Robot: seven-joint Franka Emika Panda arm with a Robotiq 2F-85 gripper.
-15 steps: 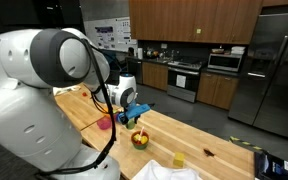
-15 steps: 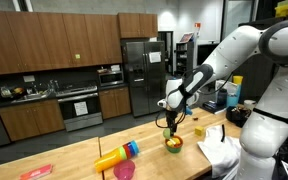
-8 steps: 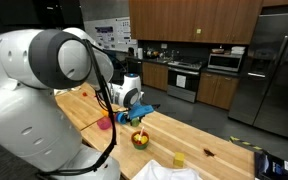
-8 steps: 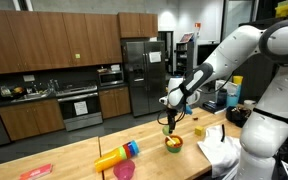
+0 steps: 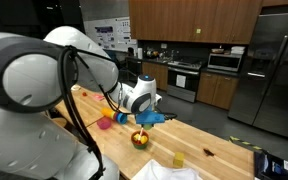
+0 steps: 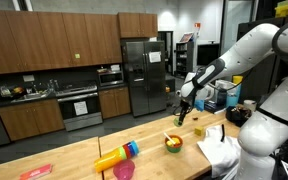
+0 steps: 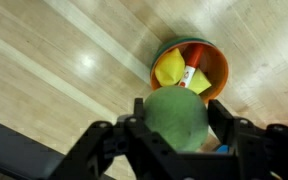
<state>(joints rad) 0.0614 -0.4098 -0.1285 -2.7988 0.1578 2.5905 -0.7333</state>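
In an exterior view, an orange bowl with yellow pieces inside (image 5: 139, 139) sits on the long wooden tabletop (image 5: 214, 135). A pink cup (image 5: 106, 123) stands near it and a small yellow block (image 5: 179, 160) is further along. The robot's white arm (image 5: 44, 90) fills the foreground and hides the near part of the tabletop. The fingers (image 5: 148, 115) hang above the bowl, gripping a green object. Behind are dark wood cabinets and a steel refrigerator (image 5: 274, 70).

In an exterior view from across the tabletop, a yellow-and-blue stack of cups (image 6: 116, 156) lies on its side beside the pink cup (image 6: 124, 171). A white cloth (image 6: 219, 150) lies near the bowl (image 6: 172, 144). The fingers (image 6: 182, 114) hover well above the bowl, a little to one side of it.

In the wrist view, the fingers (image 7: 132, 122) are clenched on a green round object (image 7: 177, 118), one on each side. Below it the bowl (image 7: 189, 68) holds yellow pieces and a red-and-white piece, and stands on pale wood planks.
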